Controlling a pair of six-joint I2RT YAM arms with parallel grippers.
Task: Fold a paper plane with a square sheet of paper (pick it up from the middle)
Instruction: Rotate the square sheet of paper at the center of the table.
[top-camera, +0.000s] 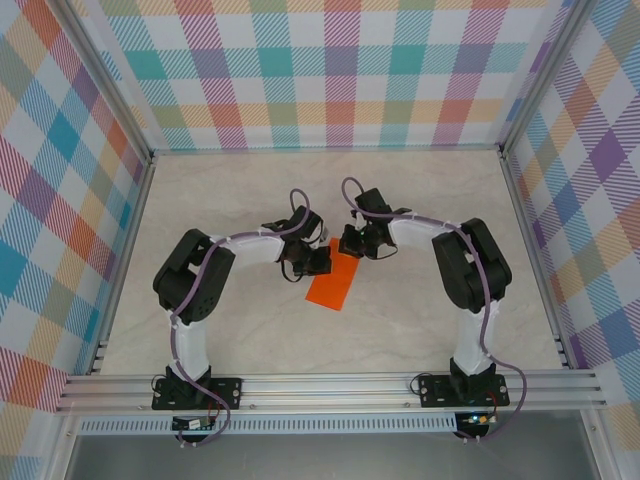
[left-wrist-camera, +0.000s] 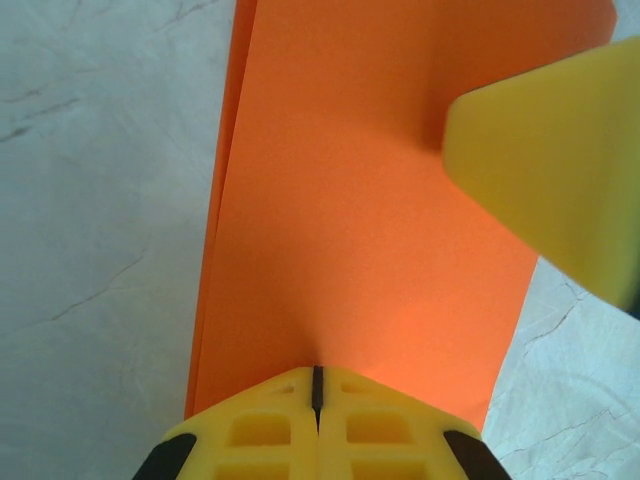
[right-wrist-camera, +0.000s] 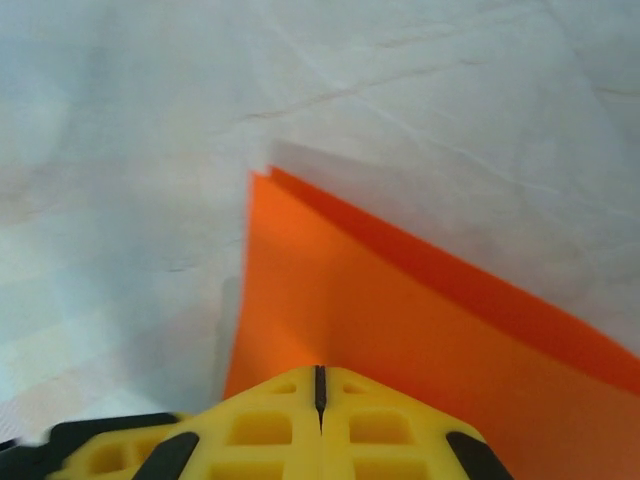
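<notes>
at the middle of the desk (top-camera: 230, 200) the square sheet of paper (top-camera: 333, 285) lies doubled over, orange face up, its layers slightly parted along one edge. the left gripper (top-camera: 320, 264) and right gripper (top-camera: 350, 248) both have jaws closed, tips down on it. whether either pinches a layer i can't tell. to crease it well, i'd press flat and keep the edges lined up.

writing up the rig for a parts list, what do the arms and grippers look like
Both the left arm and right arm have black joint housings, white links and purple cables. The left gripper and right gripper have yellow fingers with rectangular cut-outs.
</notes>
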